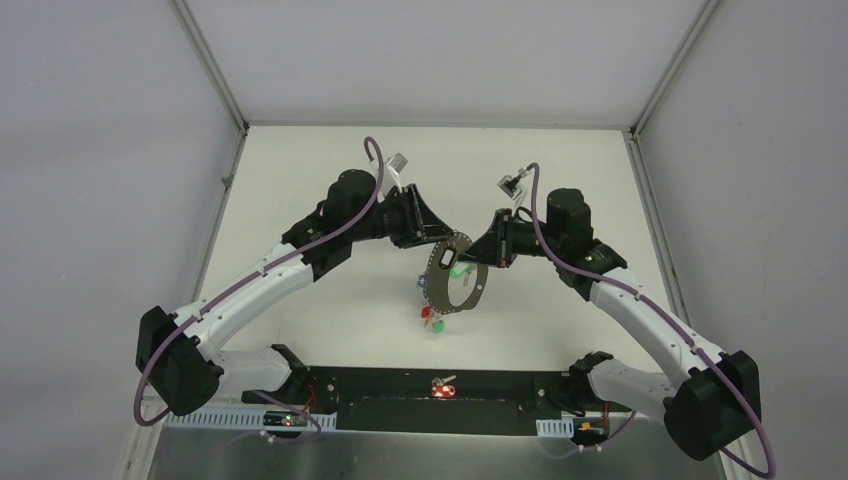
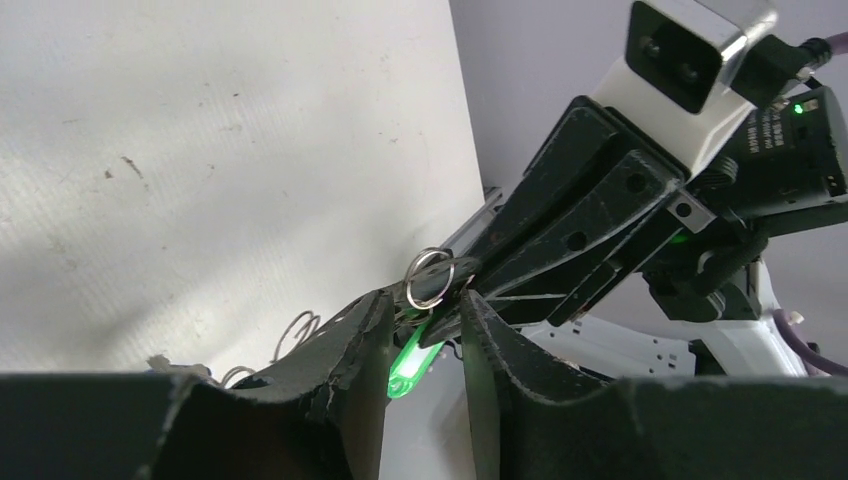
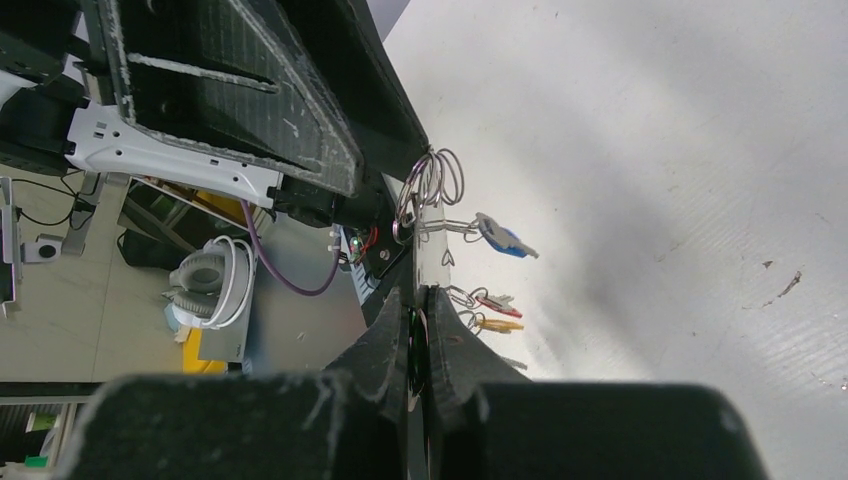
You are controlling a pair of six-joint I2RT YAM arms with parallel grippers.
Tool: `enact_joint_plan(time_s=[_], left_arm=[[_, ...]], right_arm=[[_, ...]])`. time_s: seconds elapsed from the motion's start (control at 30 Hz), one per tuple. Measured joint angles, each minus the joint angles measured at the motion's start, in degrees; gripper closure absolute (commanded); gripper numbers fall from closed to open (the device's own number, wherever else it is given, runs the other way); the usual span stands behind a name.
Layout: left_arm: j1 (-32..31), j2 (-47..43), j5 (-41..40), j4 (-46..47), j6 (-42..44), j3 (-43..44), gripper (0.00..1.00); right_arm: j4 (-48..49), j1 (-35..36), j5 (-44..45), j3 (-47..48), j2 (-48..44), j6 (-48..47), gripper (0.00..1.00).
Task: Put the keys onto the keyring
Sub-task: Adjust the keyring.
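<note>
Up above the surface, right pincer (image 3: 420,300) clamps the keyring (image 1: 432,272), left pincer (image 2: 428,315) sits narrow but ungripped around a small metal ring: threading step, I'd say, needing a firm pinch next.

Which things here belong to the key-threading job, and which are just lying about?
Job: keyring; green key; blue key and red key hanging from it; left gripper; right gripper, shut on the keyring.
Lying about: headphones and black cable, beyond the table.
</note>
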Motion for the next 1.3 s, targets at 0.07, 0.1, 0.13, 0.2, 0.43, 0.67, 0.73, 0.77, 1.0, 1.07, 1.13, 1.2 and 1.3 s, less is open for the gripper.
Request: enact_joint_plan(time_s=[0.07,0.1,0.13,0.2,0.43,0.67,0.73,0.77,1.0,1.07,1.13,1.2,1.3], left_arm=[[0.0,0.7,0.6,0.6,-0.2,0.7,0.67],[0.0,1.0,1.1,0.9,-0.2,1.0,0.67],[0.0,1.4,1.6,1.2,-0.3,1.3,0.66],[0.0,1.9,2.0,1.4,-0.6,1.4,0.66],[0.0,2.4,2.7,2.2,-1.4,1.5,0.75],[0.0,2.0,2.7,5.1,-1.6,1.5,0.81],[0.0,2.0,2.8,5.5,-1.6,1.5,0.84],[0.0,2.0,2.8,5.5,-1.6,1.5,0.85],[0.0,2.1,2.8,2.3,-0.1,2.0,0.98],[0.0,2.3,2.7,0.0,0.9,3.3,1.00],[0.0,2.8,2.7,-2.5,2.4,5.2,1.00],[0.0,3.4,2.7,-5.2,4.2,7.2,1.00],[-0.1,4.7,2.7,-10.1,7.2,10.6,1.00]], right_arm=[[0.0,0.0,0.0,0.0,0.0,0.0,1.00],[0.1,0.0,-0.1,0.0,0.0,0.0,1.00],[0.1,0.0,-0.1,0.0,0.0,0.0,1.00],[0.0,0.0,0.0,-0.1,0.0,0.0,1.00],[0.1,-0.1,0.2,-0.5,0.0,0.0,1.00],[0.6,0.1,-0.7,-0.5,0.0,0.0,1.00],[1.2,0.1,-0.8,-0.5,0.0,0.0,1.00],[1.4,0.1,-0.8,-0.5,0.0,0.0,1.00],[1.8,0.1,-1.2,-0.5,0.1,0.0,1.00],[1.8,0.1,-1.3,-0.5,0.1,0.0,1.00],[2.0,0.1,-1.6,-0.5,0.2,0.0,1.00],[2.2,0.2,-1.9,-0.5,0.3,-0.3,1.00],[1.6,0.6,-2.3,-0.3,0.6,-1.8,1.00]])
